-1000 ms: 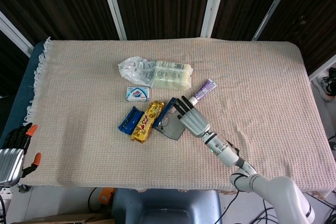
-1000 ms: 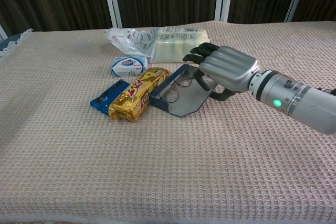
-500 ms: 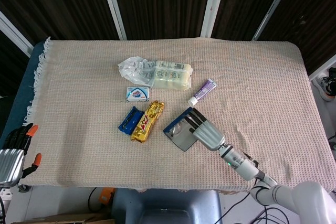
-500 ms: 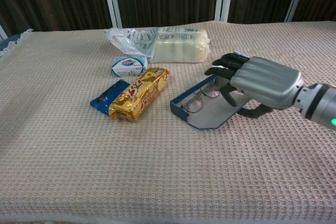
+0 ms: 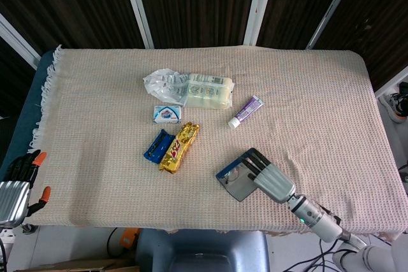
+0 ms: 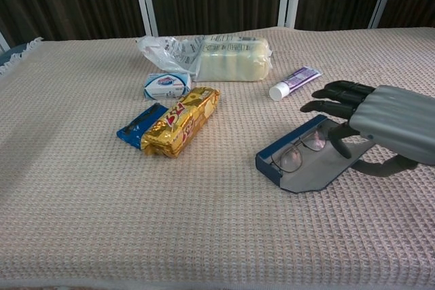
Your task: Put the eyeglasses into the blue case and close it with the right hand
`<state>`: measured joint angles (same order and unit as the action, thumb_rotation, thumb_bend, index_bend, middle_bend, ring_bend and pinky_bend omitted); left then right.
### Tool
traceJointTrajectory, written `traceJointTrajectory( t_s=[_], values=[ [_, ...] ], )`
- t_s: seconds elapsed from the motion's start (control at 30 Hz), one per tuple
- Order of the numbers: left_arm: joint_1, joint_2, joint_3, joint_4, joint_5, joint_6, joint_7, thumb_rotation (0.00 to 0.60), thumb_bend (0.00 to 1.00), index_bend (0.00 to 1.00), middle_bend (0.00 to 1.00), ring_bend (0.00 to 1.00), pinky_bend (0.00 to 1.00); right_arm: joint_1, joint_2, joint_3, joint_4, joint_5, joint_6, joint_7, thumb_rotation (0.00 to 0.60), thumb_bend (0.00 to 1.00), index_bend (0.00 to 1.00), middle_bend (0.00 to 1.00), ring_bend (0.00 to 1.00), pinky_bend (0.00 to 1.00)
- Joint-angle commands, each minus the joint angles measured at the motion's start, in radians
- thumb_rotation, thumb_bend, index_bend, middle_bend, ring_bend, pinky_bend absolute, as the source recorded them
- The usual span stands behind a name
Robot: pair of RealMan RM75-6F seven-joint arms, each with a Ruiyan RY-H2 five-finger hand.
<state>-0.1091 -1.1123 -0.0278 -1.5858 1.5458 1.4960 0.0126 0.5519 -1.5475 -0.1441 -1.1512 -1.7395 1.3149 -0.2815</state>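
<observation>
The blue case (image 5: pixel 238 186) (image 6: pixel 311 173) lies open on the cloth near the table's front right, its grey lid flat toward me. The eyeglasses (image 5: pixel 232 173) (image 6: pixel 292 156) lie inside it along the blue rim. My right hand (image 5: pixel 273 181) (image 6: pixel 384 123) reaches over the case from the right, its dark fingers (image 6: pixel 336 100) held over the case's far side and its thumb down on the lid, so it drags the case. My left hand (image 5: pixel 18 183) hangs off the table's left front corner, holding nothing, and only the head view shows it.
A purple toothpaste tube (image 5: pixel 245 112) (image 6: pixel 295 81) lies just behind the case. A gold snack bar (image 5: pixel 178 147) (image 6: pixel 182 121) and a blue wrapper (image 5: pixel 157 145) lie left of it. A small white packet (image 5: pixel 167 114) and clear bags (image 5: pixel 191 88) sit further back.
My right hand has dragged the open case, glasses inside, away from the gold bar toward the front right. The toothpaste tube is now uncovered. The left hand has not moved.
</observation>
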Motion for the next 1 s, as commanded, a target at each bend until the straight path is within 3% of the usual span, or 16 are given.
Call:
traceJointTrajectory(
  t_s=[0.03,0.57,1.0],
  values=[
    [-0.001,0.0,-0.001,0.0,-0.002,-0.001,0.001,0.6,0.41,0.0,0.04,0.05,0.1,0.015,0.006,0.027,-0.026,0.005,-0.014,0.018,0.6,0.63,0.8,0.21,0.02,0.11],
    [-0.004,0.0,-0.002,-0.003,-0.009,-0.012,0.011,0.6,0.41,0.0,0.04,0.05,0.1,0.082,0.008,0.14,-0.127,0.102,-0.164,0.016,0.6,0.63,0.78,0.21,0.02,0.11],
    [-0.01,-0.001,0.002,-0.005,-0.01,-0.026,0.022,0.6,0.41,0.0,0.04,0.06,0.1,0.135,0.011,0.225,-0.18,0.263,-0.321,-0.056,0.6,0.63,0.76,0.21,0.02,0.11]
  ],
)
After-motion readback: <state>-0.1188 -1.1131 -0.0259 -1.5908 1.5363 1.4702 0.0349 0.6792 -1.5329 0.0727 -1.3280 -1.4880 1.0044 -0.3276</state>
